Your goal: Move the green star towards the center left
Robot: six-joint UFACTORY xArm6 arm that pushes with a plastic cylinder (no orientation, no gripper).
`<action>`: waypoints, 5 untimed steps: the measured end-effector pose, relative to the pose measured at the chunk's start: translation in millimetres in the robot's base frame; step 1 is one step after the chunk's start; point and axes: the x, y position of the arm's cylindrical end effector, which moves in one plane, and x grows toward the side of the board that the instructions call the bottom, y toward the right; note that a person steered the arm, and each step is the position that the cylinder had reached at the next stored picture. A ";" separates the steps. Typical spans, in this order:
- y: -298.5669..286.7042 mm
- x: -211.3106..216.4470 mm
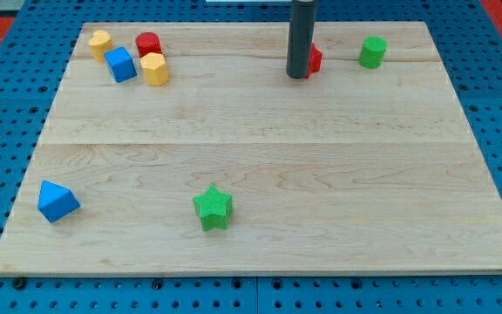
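Observation:
The green star [213, 208] lies on the wooden board [321, 174] near the view's bottom, a little left of the middle. My tip [297, 76] is at the view's top centre, far up and to the right of the star. It stands right in front of a red block [314, 59], which it partly hides.
A green cylinder [373, 51] stands at the top right. At the top left sit a yellow block [100, 43], a blue cube [121, 64], a red cylinder [148, 44] and another yellow block [154, 69]. A blue block [57, 201] lies at the bottom left.

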 end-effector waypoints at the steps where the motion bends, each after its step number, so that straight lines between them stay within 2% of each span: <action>1: -33.5 -9.1; 2: 34.5 -23.7; 3: 70.8 -30.7; 4: 43.7 -20.4; 5: 57.5 71.6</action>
